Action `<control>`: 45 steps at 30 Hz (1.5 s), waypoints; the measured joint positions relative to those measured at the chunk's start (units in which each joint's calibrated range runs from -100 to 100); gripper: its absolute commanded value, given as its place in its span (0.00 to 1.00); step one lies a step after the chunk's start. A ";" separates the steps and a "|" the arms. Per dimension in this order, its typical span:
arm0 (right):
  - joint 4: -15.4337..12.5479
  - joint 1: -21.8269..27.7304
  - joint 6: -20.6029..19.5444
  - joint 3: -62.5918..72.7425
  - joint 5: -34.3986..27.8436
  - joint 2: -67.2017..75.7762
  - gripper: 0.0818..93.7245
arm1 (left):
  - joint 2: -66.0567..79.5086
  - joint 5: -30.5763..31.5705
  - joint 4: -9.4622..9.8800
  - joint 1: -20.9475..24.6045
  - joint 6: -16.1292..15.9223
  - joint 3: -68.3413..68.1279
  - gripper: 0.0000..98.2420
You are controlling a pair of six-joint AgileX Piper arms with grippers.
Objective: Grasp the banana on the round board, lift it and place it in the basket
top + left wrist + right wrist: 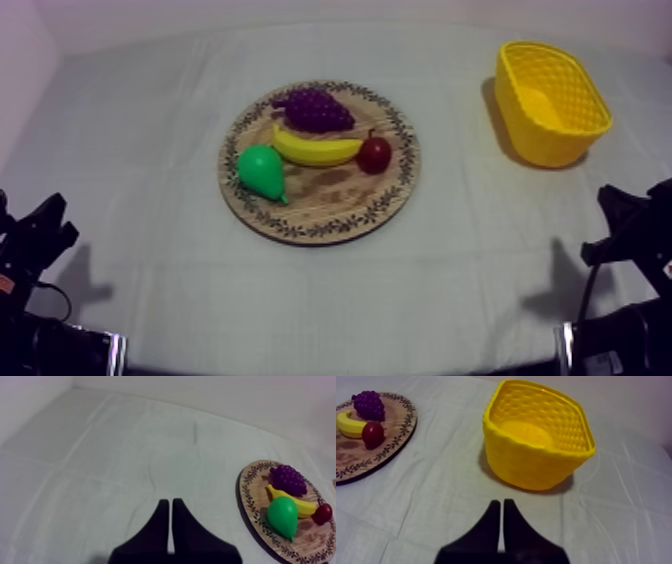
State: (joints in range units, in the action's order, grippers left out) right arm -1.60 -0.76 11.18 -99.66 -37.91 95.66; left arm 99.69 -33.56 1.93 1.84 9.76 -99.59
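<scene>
While the left gripper [167, 501] is resting left of the wooden board [330, 200], its fingers [160, 521] are lying together, holding nothing | banana [318, 150] is lying on the board among pear [262, 170], grapes [313, 108], small red fruit [375, 154] | yellow basket [550, 100] is standing right of the board | right gripper [502, 502] is sitting right of the board, fingers together, empty

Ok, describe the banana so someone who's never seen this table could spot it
Find the round wooden board on the cloth. The banana lies on it beside the grapes, between the green pear and the small red fruit. It is the only long, yellow fruit there.
</scene>
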 measured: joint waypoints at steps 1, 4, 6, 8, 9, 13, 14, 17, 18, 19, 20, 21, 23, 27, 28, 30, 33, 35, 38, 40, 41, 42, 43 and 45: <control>0.00 0.00 0.00 0.00 0.00 0.00 0.00 | 0.00 0.00 0.00 0.00 0.00 0.00 0.00; 0.00 0.00 0.00 0.00 0.00 0.00 0.00 | 0.00 0.00 0.00 0.00 0.00 0.00 0.00; 0.00 0.00 0.20 0.00 0.00 0.00 0.00 | 0.00 0.00 0.00 0.00 -0.03 0.00 0.00; 0.00 0.00 0.38 0.00 0.00 0.00 0.00 | 0.00 0.00 0.00 0.00 -0.03 0.00 0.00; 0.00 0.00 0.38 0.00 0.00 0.00 0.00 | 0.00 0.00 0.00 0.00 -0.03 0.00 0.00; 0.00 0.00 0.06 0.00 0.00 0.00 0.00 | 0.00 0.00 0.00 0.00 -0.03 0.00 0.00; 0.00 0.00 0.06 0.00 0.00 0.00 0.00 | 0.00 0.00 0.00 0.00 -0.03 0.00 0.00; 0.00 -0.15 0.27 0.00 0.08 0.00 0.00 | 0.00 0.00 0.00 0.00 -0.03 0.00 0.00; 0.00 -0.18 0.27 0.00 0.08 0.00 0.00 | 0.00 0.00 0.00 0.00 -0.03 0.00 0.00; 0.00 -0.26 0.23 0.00 0.26 0.00 0.00 | 0.00 -0.07 0.00 0.00 -0.03 0.00 0.00; 0.00 -0.25 0.18 -0.09 0.34 0.00 0.00 | 0.00 -0.07 0.00 0.00 -0.03 0.00 0.00; 0.00 -0.25 0.13 -0.08 0.34 0.00 0.00 | 0.00 -0.07 0.00 0.00 -0.03 0.00 0.00; 0.00 -0.25 0.08 -0.08 0.34 0.00 0.00 | 0.00 0.01 0.00 0.00 -0.03 0.00 0.00; 0.09 -0.23 -0.47 -0.08 0.05 -0.06 0.00 | 0.00 0.01 0.00 0.00 -0.03 0.00 0.00; 0.35 -0.23 -0.80 0.13 0.13 -0.44 0.00 | 0.00 0.01 0.00 0.00 -0.03 0.00 0.00; 1.04 -0.14 -1.69 1.16 0.56 -1.60 0.00 | 0.00 0.01 0.00 0.00 -0.03 0.00 0.00; 1.60 -0.07 -2.95 3.68 2.14 -4.21 0.00 | 0.00 0.01 0.00 0.00 -0.03 0.00 0.00; 1.60 0.07 -3.45 6.15 2.55 -6.38 0.00 | 0.00 0.01 0.00 0.00 -0.03 0.00 0.00; 1.60 0.20 -3.87 10.67 2.88 -10.89 0.00 | 0.00 0.01 0.00 0.00 -0.03 0.00 0.00; 1.60 0.25 -4.10 14.66 2.79 -14.44 0.00 | 0.00 0.01 0.00 0.00 -0.03 0.00 0.00; 1.60 0.25 -4.22 16.38 2.68 -15.92 0.00 | 0.00 0.01 0.00 0.00 -0.03 0.00 0.00; 1.60 0.25 -4.37 18.63 2.41 -17.84 0.00 | 0.00 0.01 0.00 0.00 -0.03 0.00 0.00; 1.60 0.15 -4.54 21.00 1.79 -19.88 0.00 | 0.00 0.01 0.00 0.00 -0.03 0.00 0.00; 2.37 -0.24 -5.12 26.11 0.23 -23.74 0.00 | 0.00 0.01 0.00 0.00 -0.03 0.00 0.00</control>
State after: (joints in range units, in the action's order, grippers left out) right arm 0.77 -1.00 6.06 -73.55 -37.68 71.91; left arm 99.69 -33.55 1.93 1.84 9.73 -99.59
